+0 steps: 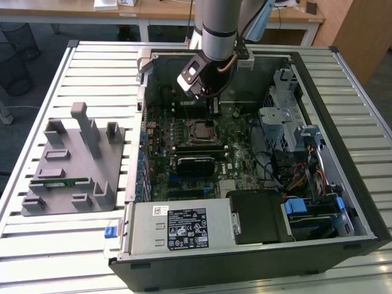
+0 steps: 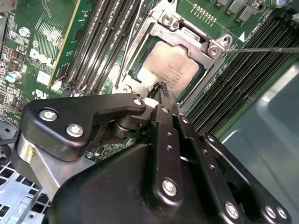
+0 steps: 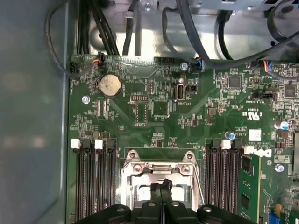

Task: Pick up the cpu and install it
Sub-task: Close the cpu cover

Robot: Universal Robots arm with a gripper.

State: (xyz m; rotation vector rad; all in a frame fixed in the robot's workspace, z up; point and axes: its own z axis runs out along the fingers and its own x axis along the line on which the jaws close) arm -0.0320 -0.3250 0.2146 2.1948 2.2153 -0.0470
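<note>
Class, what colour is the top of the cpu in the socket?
The cpu top is silvery-grey; clearest in the second wrist view.

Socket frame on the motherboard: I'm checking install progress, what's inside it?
The cpu lies inside the frame, silvery top showing. The hand covers one edge of it.

This looks like a robotics lab in an office-like room. A robot arm point(image 1: 218, 30) hangs over an open computer case point(image 1: 177, 228) on a slatted metal bench point(image 1: 92, 67), beside a grey fixture tray point(image 1: 67, 165), with wooden desks point(image 1: 165, 8) and a wire bin point(image 1: 11, 58) behind.
</note>
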